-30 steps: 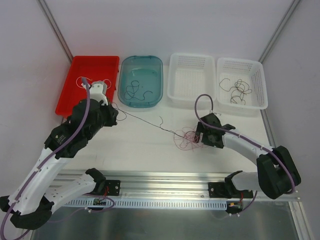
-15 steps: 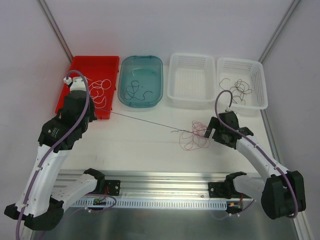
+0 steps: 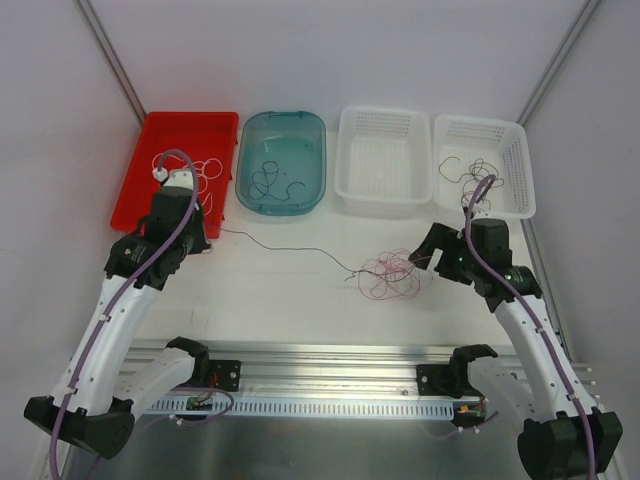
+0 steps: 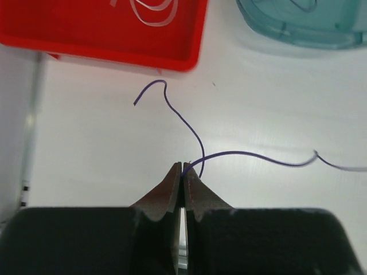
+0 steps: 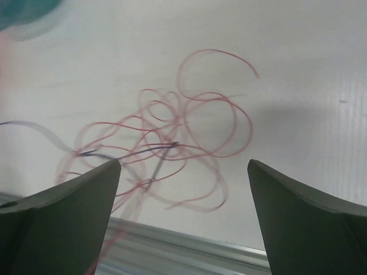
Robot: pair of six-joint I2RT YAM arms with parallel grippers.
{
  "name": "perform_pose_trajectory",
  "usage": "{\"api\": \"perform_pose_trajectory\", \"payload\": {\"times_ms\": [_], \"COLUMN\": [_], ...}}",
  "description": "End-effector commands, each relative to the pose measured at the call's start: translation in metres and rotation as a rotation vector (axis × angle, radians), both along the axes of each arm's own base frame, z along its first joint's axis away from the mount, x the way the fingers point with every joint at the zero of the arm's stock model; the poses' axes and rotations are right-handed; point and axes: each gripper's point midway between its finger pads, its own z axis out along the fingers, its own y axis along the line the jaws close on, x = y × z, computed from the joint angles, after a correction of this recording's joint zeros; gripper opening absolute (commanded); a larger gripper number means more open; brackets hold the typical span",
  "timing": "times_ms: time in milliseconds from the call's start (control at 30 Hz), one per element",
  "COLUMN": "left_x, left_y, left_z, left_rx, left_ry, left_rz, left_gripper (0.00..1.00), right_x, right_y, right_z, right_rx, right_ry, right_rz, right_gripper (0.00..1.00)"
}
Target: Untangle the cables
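Red tray (image 3: 135, 195): far-left corner of the worktop (image 3: 300, 305), close beside the left post (image 3: 110, 60); white loops lie inside.
Left hand (image 4: 183, 167): just off the tray's near right corner, clenched on the dark strand, its tips pressed together.
Teal tub (image 3: 242, 165): next along the far edge, with a few dark curls in it.
Dark strand (image 3: 290, 248): one of the cables; it runs slack over the bare worktop from the left hand to the pink clump, and its short free end curls toward the tray.
Open band: bare worktop between the row of containers and the metal rail (image 3: 330, 355) at the near edge.
Middle basket (image 3: 385, 112): white and perforated, just beside its twin.
Pink clump (image 5: 172, 137): loose, overlapping red-pink loops on the worktop nearer than the middle basket, with a dark piece through the centre.
Right hand (image 5: 183, 165): released, fingers spread wide, just right of the clump and gripping nothing.
Right basket (image 3: 515, 170): near the right post (image 3: 560, 60), with dark tangled strands inside.
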Motion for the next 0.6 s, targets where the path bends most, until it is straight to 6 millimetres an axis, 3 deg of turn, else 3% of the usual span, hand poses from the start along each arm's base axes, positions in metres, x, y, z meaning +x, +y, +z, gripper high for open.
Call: {"api": "perform_pose_trajectory", "payload": {"times_ms": [0,67,100,200,400,567], "left_x": [0.001,0.001,-0.001,-0.005,-0.008,-0.010], "left_y": [-0.054,-0.077,-0.080,-0.092,-0.092,-0.093], "left_z": [-0.046,-0.056,-0.070,-0.082,-0.089,-0.091], "left_rx": [-0.239,-0.348,-0.364,-0.416,-0.413,-0.413], "left_ry": [0.090,0.098,0.125,0.156,0.165,0.169], "left_rz": [-0.149,-0.210,-0.212,-0.246,-0.261,-0.266], "left_gripper": [0.00,0.00,0.00,0.00,0.00,0.00], "right_x": [0.000,-0.001,-0.001,-0.002,-0.013,-0.026], "right_y": [0.035,0.025,0.021,0.016,0.032,0.065], "right_z": [0.063,0.063,0.063,0.054,0.024,0.018], "right_rx": [0.128,0.092,0.071,0.042,0.076,0.039], "right_ry": [-0.163,-0.151,-0.151,-0.140,-0.051,-0.032], "right_rz": [0.220,0.166,0.150,0.142,0.219,0.370], "right_gripper": [0.98,0.98,0.98,0.99,0.93,0.90]}}
